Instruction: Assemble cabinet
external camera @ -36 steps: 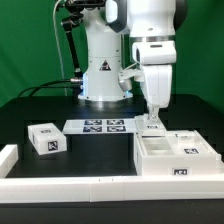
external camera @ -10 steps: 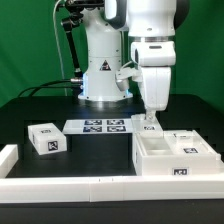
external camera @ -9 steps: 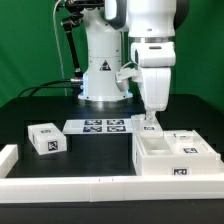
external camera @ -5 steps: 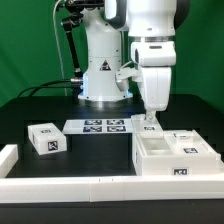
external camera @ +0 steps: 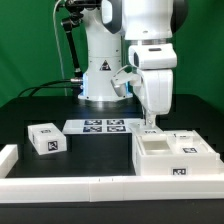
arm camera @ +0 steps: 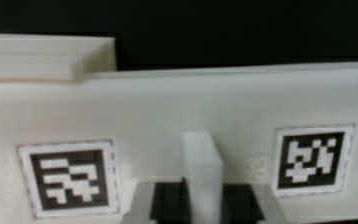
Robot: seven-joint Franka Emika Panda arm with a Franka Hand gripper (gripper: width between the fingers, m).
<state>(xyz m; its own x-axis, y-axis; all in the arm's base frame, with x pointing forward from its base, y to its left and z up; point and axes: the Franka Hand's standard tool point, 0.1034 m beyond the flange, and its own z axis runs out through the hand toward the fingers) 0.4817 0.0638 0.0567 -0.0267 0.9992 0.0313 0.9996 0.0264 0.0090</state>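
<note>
In the exterior view's lower right, the gripper hangs directly over the cabinet's far left corner; its jaws are clenched

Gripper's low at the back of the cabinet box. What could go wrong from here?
1. The gripper sits close at the back wall of the cabinet; a sideways move could shove or tilt it.
2. The wrist view shows a tagged white panel and an upright white part between the fingers, which are only partly in view, so a poor grip may go unnoticed.
</note>
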